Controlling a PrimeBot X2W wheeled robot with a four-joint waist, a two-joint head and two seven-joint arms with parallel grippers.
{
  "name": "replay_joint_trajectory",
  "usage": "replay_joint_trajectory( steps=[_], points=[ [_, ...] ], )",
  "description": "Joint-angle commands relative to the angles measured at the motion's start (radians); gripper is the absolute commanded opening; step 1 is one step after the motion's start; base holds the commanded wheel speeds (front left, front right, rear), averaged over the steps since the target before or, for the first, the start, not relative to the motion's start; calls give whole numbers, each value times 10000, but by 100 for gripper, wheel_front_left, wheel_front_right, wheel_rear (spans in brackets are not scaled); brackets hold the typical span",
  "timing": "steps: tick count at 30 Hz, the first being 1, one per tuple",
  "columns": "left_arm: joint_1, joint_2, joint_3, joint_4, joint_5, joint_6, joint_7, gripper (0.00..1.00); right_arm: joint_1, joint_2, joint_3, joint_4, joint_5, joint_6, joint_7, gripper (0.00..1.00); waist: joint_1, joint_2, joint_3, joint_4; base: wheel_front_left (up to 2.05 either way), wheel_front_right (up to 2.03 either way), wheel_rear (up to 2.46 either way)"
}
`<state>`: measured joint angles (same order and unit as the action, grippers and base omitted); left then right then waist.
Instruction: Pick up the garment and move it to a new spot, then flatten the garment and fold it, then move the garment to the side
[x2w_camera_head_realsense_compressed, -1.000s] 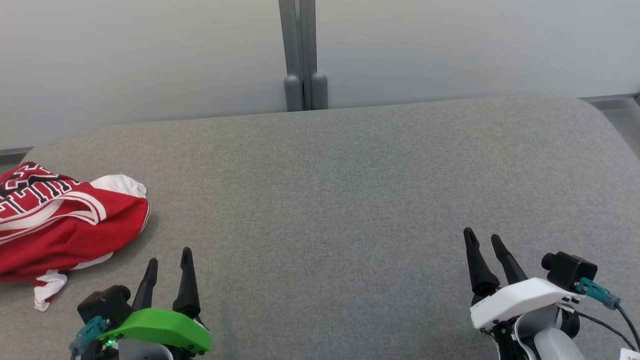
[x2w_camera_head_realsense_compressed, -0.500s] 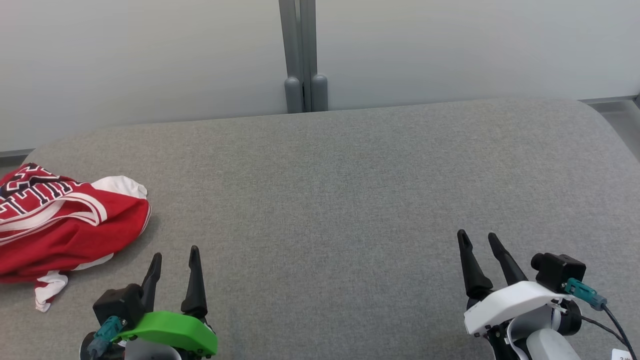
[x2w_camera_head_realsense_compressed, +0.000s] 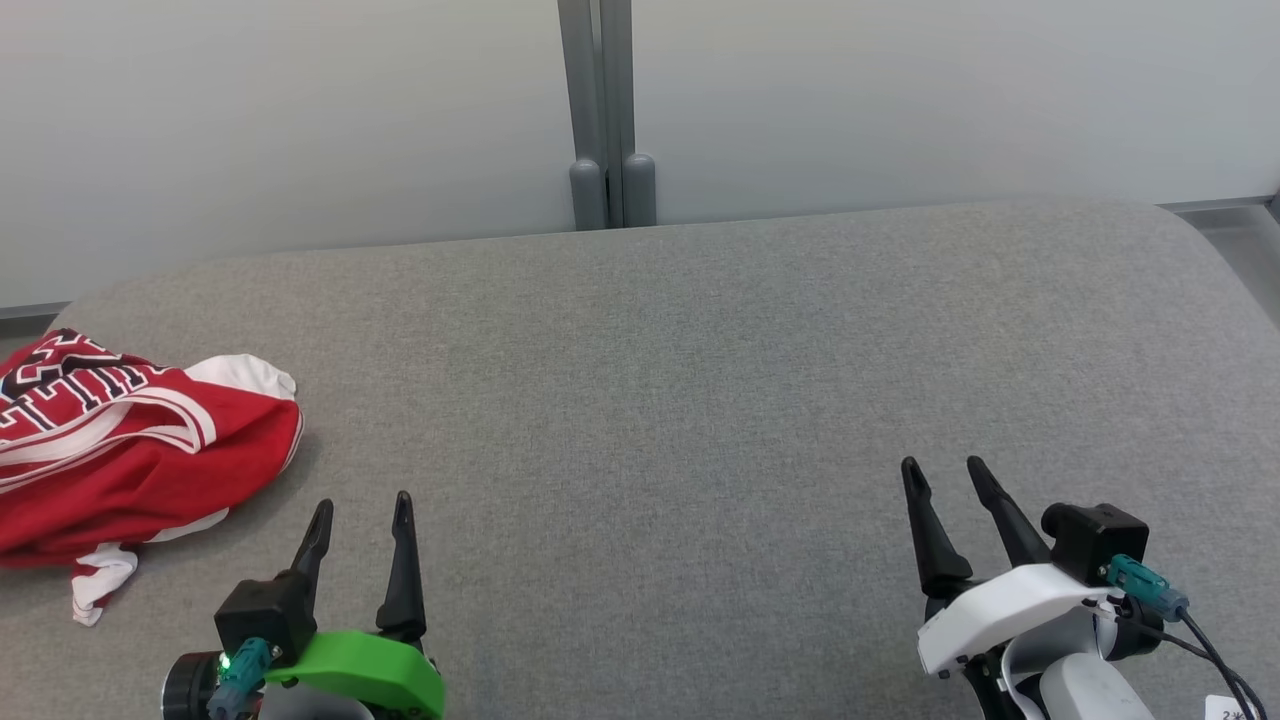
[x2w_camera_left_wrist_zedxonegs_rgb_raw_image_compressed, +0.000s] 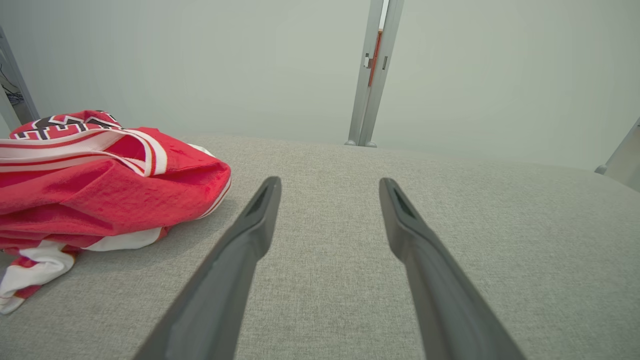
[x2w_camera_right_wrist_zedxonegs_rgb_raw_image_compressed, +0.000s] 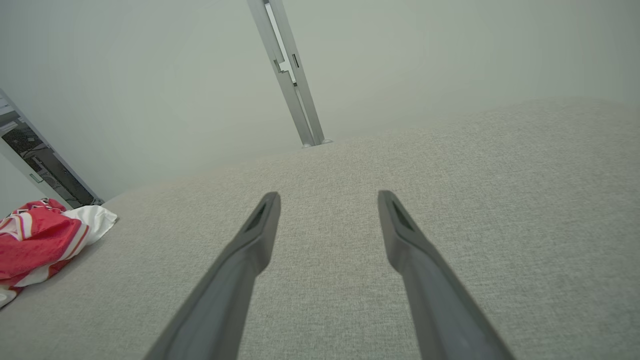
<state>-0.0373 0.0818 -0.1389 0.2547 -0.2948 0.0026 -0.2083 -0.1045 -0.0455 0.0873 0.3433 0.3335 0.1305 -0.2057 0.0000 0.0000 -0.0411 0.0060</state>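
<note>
We've got the crumpled red-and-white jersey (x2w_camera_head_realsense_compressed: 140, 450) at mid-left of the frame, long axis roughly left-right; left gripper (x2w_camera_head_realsense_compressed: 362, 501) and right gripper (x2w_camera_head_realsense_compressed: 940, 463) both spread wide.

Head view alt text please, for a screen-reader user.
A crumpled red and white garment lies at the far left of a grey fabric surface, untouched. The left gripper, open, sits near it at the lower left; the right gripper, also open, is at the lower right, well away.
</note>
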Motion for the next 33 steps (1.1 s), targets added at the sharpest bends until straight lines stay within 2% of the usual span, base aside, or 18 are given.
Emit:
replay_joint_trajectory(
  steps=[1,23,28,33],
  points=[
    [84,18,-18,-58,264,-26,-92,100,-107,-55,30,4,-249,3,-127,100,0,0,-9,-1,0,0,0],
    [241,-176,96,44,1673,-193,-515,100,-87,-66,214,111,-1709,2,-535,100,0,0,-118,32,0,0,0],
    [274,-227,263,191,1451,-290,-605,100,-65,-69,232,76,-1917,2,-626,100,0,0,-141,43,0,0,0],
    [211,-290,474,385,754,-448,-563,100,23,-66,163,-113,-1434,2,-602,100,0,0,-134,59,0,0,0]
  ],
)
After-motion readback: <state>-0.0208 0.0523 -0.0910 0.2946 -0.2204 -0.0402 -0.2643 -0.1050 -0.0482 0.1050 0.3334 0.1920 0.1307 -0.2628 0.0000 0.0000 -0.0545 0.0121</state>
